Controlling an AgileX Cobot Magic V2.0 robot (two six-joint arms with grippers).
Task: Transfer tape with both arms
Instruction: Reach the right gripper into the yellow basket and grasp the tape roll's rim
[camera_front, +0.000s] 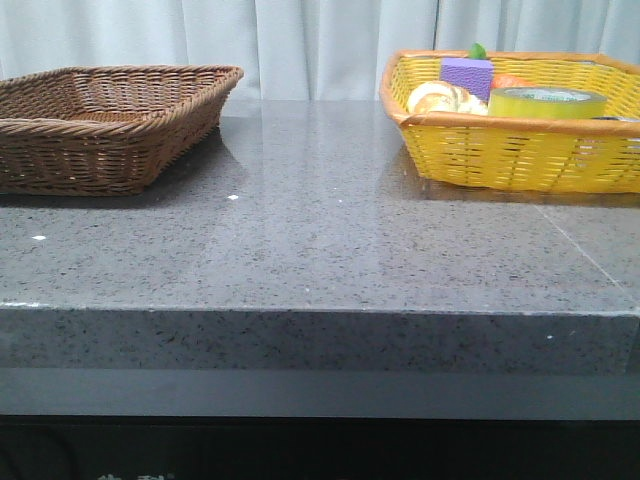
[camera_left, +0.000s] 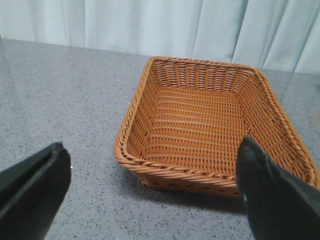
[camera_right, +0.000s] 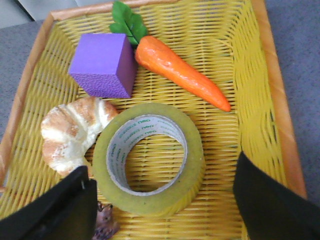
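The tape (camera_right: 150, 157), a yellow roll with a white core and green lettering, lies flat in the yellow basket (camera_right: 255, 115); it also shows in the front view (camera_front: 546, 101). My right gripper (camera_right: 160, 200) is open above the basket, its black fingers (camera_right: 270, 200) spread wide on either side of the roll, not touching it. My left gripper (camera_left: 152, 190) is open and empty above the table, just short of the near rim of the brown wicker basket (camera_left: 200, 120). Neither arm shows in the front view.
In the yellow basket (camera_front: 500, 150) lie a purple block (camera_right: 102, 65), a toy carrot (camera_right: 177, 67), a croissant (camera_right: 70, 132) and a small brownish thing (camera_right: 105, 222) by my right gripper's left finger. The brown basket (camera_front: 100, 130) stands at the table's far left. The grey stone table (camera_front: 320, 240) ends at a front edge.
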